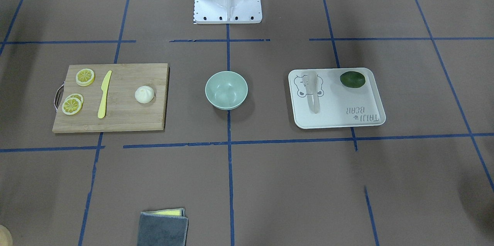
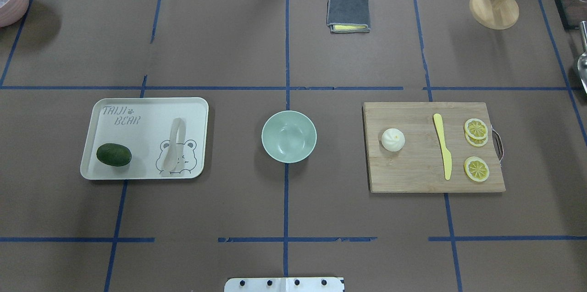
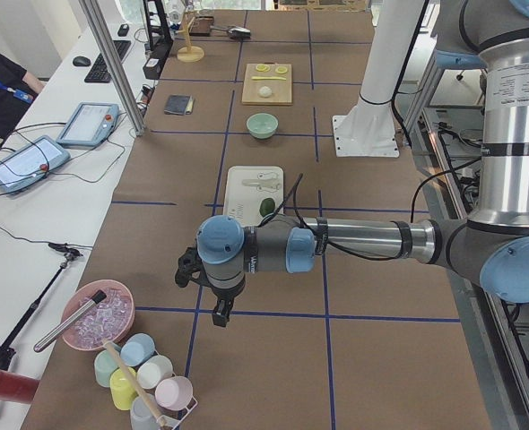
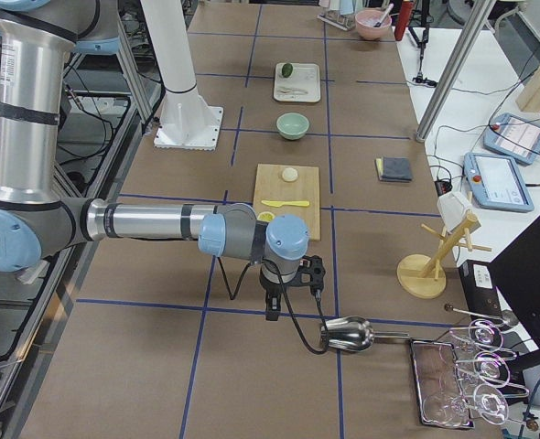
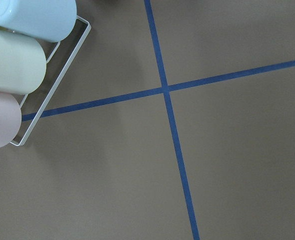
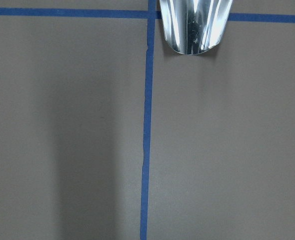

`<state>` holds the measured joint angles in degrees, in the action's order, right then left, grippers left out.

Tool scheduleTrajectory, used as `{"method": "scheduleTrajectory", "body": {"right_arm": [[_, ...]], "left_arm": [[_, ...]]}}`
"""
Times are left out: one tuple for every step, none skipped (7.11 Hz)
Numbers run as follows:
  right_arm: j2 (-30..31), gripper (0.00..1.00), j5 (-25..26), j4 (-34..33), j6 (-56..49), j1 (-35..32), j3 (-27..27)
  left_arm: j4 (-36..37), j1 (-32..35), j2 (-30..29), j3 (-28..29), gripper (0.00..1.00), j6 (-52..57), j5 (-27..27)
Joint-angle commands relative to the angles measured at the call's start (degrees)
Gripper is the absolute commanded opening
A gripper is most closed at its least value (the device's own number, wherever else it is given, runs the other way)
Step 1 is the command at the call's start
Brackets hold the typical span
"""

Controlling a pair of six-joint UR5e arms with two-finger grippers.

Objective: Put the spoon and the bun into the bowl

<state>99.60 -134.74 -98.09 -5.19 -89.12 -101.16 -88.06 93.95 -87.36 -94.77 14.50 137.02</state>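
Found the spoon [image 2: 173,145] lying flat on a white tray [image 2: 146,113], scoop over the printed bear, well apart from the left tool [image 3: 219,309] and farther along the surface [image 2: 229,200] toward its middle. Found the bun [image 2: 393,140] sitting on a wooden cutting board [image 2: 417,173], well apart from the right tool [image 4: 273,306], likewise toward the middle. Located the bowl [image 2: 289,136] upright between tray and board, far from both tools, with neither spoon nor bun in it. Noted a dark green lime [image 2: 113,154] on the tray near the spoon, not touching it. Noted a yellow knife [image 2: 443,145] and lemon slices [image 2: 476,169] on the board beyond the bun. Recorded the left tool hanging above one end of the surface, near a rack of pastel cups [image 3: 143,376]. Recorded the right tool hanging above the opposite end, near a metal scoop [image 4: 348,336]. Cannot tell, for either tool, whether open or closed: seen only in the side views.
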Motion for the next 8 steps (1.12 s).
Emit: {"method": "scheduleTrajectory", "body": {"right_arm": [[-0.19, 1.0, 0.0, 0.0, 0.0, 0.0, 0.0], [-0.46, 1.0, 0.0, 0.09, 0.0, 0.0, 0.0], [-0.98, 1.0, 0.17, 0.26, -0.78, 0.09, -0.26], [-0.99, 1.0, 0.44, 3.92, -0.88, 0.09, -0.18], [-0.99, 1.0, 0.35, 8.22, -0.18, 0.17, 0.52], [-1.25, 1.0, 0.18, 11.74, -0.52, 0.26, 0.01], [-1.25, 1.0, 0.09, 18.65, 0.17, 0.26, 0.26], [-1.51, 1.0, -0.09, 20.2, 0.26, 0.26, -0.08]], "left_arm": [[-0.01, -0.17, 0.0, -0.76, 1.0, 0.0, 0.09], [-0.27, -0.18, 0.0, -0.76, 1.0, 0.09, 0.26], [-0.88, -0.26, -0.09, -1.63, 1.0, 0.18, 0.26], [-4.63, -2.09, -0.17, -1.56, 1.0, 0.0, 0.09], [-7.01, -4.89, -0.87, -1.82, 1.0, -0.17, 0.18], [-11.82, -5.27, -1.66, -3.12, 1.0, -0.78, 0.18], [-16.92, -5.27, -1.76, -3.14, 1.0, -0.79, 0.44], [-20.8, -5.36, -1.84, -3.22, 1.0, -0.7, 0.79]]}}
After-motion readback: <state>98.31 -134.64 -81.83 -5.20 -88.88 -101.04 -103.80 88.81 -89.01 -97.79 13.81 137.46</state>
